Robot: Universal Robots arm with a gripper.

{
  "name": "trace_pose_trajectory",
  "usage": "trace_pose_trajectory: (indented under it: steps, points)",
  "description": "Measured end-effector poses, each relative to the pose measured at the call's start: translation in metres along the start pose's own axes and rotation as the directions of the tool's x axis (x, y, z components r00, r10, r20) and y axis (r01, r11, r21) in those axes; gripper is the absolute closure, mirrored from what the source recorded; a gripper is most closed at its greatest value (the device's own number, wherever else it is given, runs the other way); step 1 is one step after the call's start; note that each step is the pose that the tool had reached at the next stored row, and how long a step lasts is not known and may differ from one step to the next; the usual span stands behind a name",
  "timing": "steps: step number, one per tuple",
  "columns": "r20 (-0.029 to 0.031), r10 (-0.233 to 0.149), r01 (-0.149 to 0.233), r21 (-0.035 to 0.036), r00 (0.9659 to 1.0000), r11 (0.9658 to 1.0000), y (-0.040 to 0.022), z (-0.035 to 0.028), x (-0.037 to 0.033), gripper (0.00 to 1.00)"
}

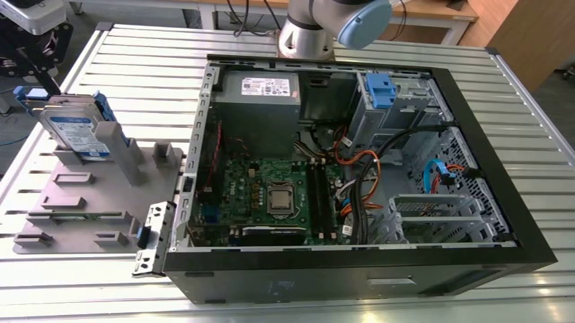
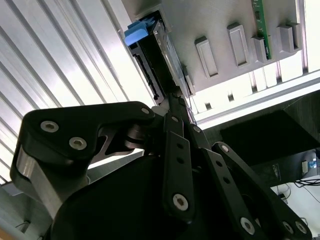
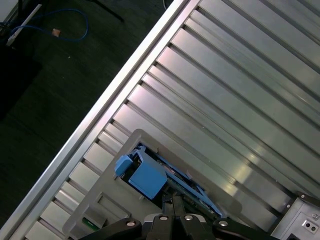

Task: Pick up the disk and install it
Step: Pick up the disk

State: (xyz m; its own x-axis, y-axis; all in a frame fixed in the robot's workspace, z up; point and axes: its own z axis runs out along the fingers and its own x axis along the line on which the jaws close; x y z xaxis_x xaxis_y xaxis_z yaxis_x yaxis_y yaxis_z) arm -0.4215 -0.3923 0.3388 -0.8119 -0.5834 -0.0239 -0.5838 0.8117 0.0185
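Observation:
The disk [image 1: 77, 131] is a silver-grey slab with a white-and-blue label and blue side rails. It stands on edge in a slot of the grey holder [image 1: 90, 202], at the exterior view's left. My gripper [image 1: 40, 91] hangs over the disk's upper far corner. In both wrist views the fingertips are drawn close together on the disk's end, beside the blue rail [image 2: 137, 30]. The disk [image 3: 150, 177] rests in its slot, with my gripper [image 3: 171, 206] right at its edge. The open computer case [image 1: 359, 155] lies at the exterior view's right.
The holder also carries grey blocks [image 1: 74, 180] and a green board strip [image 1: 77, 215]. Inside the case are a motherboard [image 1: 269, 195], a power-supply box [image 1: 258, 91], a blue-latched drive bay [image 1: 382, 91] and loose cables [image 1: 359, 161]. Ribbed metal tabletop [image 1: 144, 60] lies all around.

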Motion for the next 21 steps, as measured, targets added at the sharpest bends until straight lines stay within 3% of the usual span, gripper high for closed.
trace_pose_trajectory:
  steps: [12,17,21]
  points:
    - [-0.0001,-0.007,0.007,-0.0002,1.0000,1.0000,0.0000,0.0000,0.0000,0.89]
    - [-0.0011,-0.060,0.060,-0.0015,0.9982,0.9982,0.0000,0.0000,0.0000,0.89]
    - [-0.0021,-0.127,0.127,-0.0032,0.9919,0.9919,0.0000,0.0001,0.0000,0.89]
